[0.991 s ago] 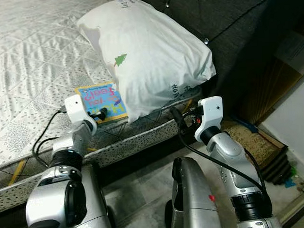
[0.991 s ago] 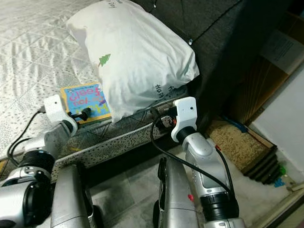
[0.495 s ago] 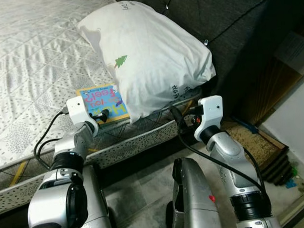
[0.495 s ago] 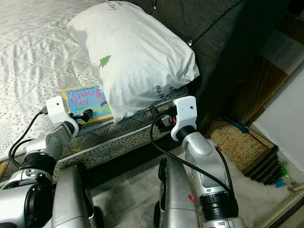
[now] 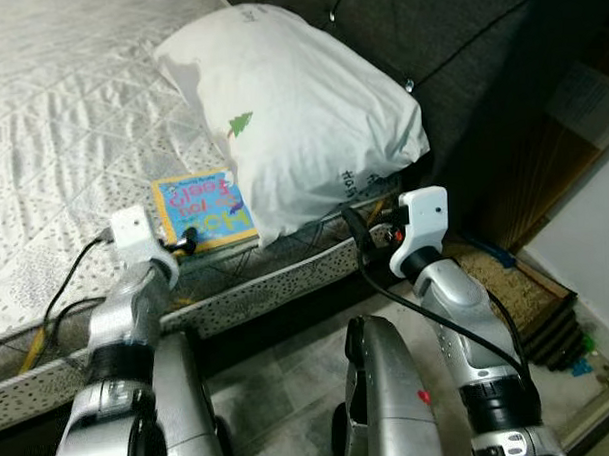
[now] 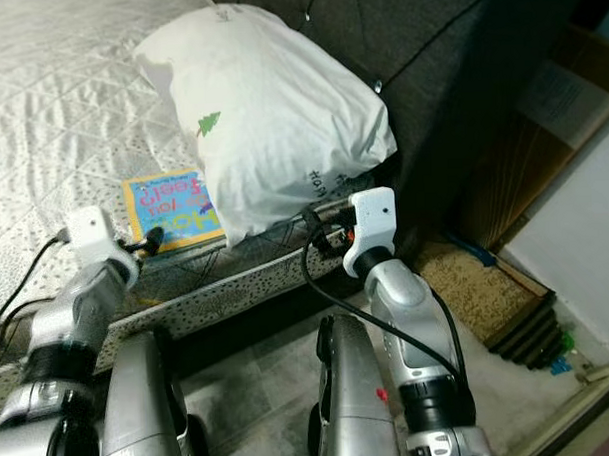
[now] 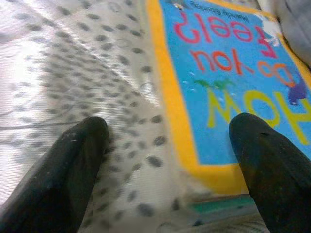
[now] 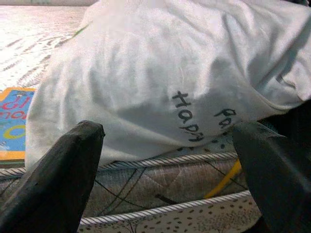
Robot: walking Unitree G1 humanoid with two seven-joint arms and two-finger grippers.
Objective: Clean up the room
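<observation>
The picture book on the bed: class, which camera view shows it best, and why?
The left wrist view: the book sits close up, its upside-down title readable between the open left claw fingers. Both eye views show it small beside the pillow. The right wrist view catches just one corner.

The mattress [image 5: 71,126] is covered in quilted white cloth, matt, stitched in diamonds and printed with small dark specks; corded piping is seen along its near edge. The pillow [image 5: 300,108] is cased in soft, creased white cotton with a small green tree print. The book [image 5: 202,207] has a glossy card cover in blue and yellow. The headboard [image 5: 458,43] is upholstered in dark, coarse woven fabric. The arms are clad in smooth silver shells, and the fingers [image 7: 80,160] are matt black plastic.
</observation>
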